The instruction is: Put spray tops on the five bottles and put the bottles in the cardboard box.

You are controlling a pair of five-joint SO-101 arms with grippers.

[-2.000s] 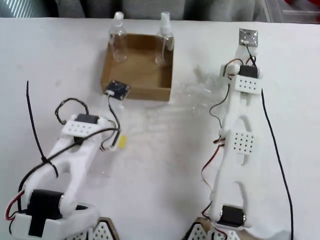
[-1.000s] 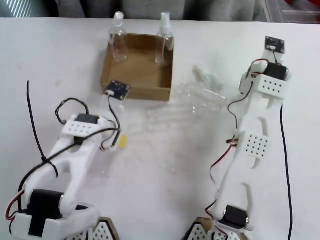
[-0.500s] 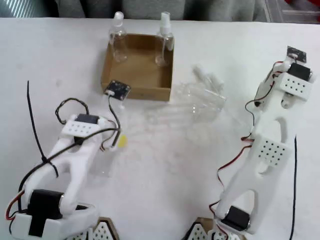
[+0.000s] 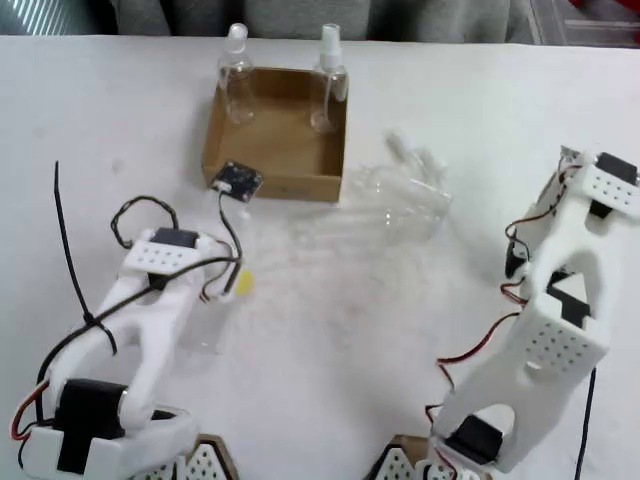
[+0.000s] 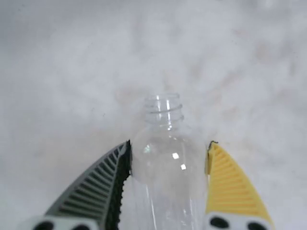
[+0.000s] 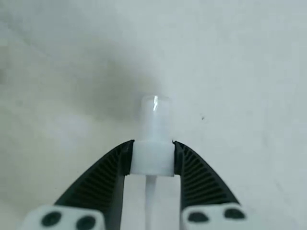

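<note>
My left gripper (image 5: pixel 168 149) is shut on a clear, uncapped bottle (image 5: pixel 168 163), its threaded neck pointing away from the fingers. In the high view that arm (image 4: pixel 150 300) stays low over the table at the left, in front of the cardboard box (image 4: pixel 275 185). My right gripper (image 6: pixel 152 143) is shut on a white spray top (image 6: pixel 154 129), its tube running back between the fingers. The right arm (image 4: pixel 555 300) is folded at the table's right edge. Two capped bottles (image 4: pixel 237 75) (image 4: pixel 328 80) stand in the box against its far wall.
Clear uncapped bottles (image 4: pixel 400 195) lie on their sides just right of the box, with a loose spray top (image 4: pixel 410 150) behind them. Black cables trail from both arms. Open white tabletop lies between the two arms.
The right arm has swung from the far middle of the table out to the right edge and drawn back, uncovering the lying bottles. The left arm has kept still.
</note>
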